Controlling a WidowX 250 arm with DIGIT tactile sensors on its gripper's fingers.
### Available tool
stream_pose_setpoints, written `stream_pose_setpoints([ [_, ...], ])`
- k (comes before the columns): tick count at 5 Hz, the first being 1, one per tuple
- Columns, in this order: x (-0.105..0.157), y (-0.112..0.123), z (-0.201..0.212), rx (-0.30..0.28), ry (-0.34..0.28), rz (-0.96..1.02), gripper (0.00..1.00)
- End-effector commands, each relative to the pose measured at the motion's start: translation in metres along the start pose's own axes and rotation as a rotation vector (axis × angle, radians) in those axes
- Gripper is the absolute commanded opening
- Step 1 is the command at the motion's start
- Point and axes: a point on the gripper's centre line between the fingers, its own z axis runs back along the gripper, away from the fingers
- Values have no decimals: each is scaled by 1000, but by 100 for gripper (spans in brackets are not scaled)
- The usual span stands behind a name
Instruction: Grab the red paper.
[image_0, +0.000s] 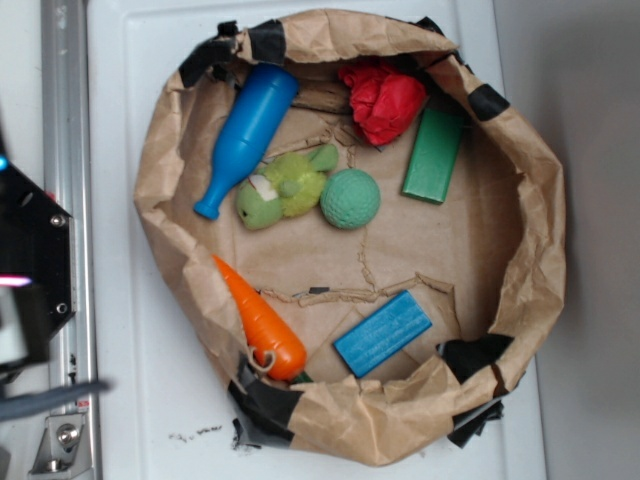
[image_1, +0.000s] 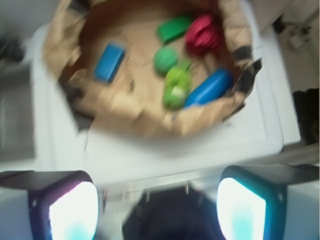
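A brown paper bag (image_0: 530, 250), rolled down into a shallow bowl and patched with black tape (image_0: 265, 410), sits on a white surface (image_0: 130, 400). The red paper (image_0: 383, 100) lies inside it at the far upper edge in the exterior view, tucked against the bag's wall and just beside the top end of a green block (image_0: 434, 155). A green ball (image_0: 350, 198) rests below and to the left of the red paper, touching a yellow-green stuffed toy (image_0: 283, 187). A blue bowling pin (image_0: 245, 135) lies diagonally along the left side, its narrow end close to the toy. An orange carrot (image_0: 262, 322) leans on the bag's lower left wall, and a blue block (image_0: 382, 333) lies on the floor of the bag near the bottom.

The robot arm (image_0: 30, 270) is visible only at the left edge of the exterior view, well apart from the bag and its contents.

In the blurred wrist view, the gripper (image_1: 157, 205) hangs outside the bag beyond the edge of the white surface, its two fingers (image_1: 72, 207) spread wide with nothing between them. The red paper (image_1: 204, 34) shows at the top of that view, against the bag's far wall, between the green block (image_1: 175, 28) and the blue pin (image_1: 210, 87).
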Motion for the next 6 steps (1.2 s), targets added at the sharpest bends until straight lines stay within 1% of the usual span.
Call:
stream_pose_setpoints([
  [1, 45, -3, -43, 24, -124, 176, 100],
  [2, 66, -8, -79, 34, -142, 300, 100],
  [3, 86, -4, -113, 50, -130, 447, 100],
  [4, 103, 8, -134, 125, -114, 471, 100],
  [5, 113, 33, -141, 190, -112, 457, 100],
  [6, 111, 46, -134, 235, -116, 411, 100],
])
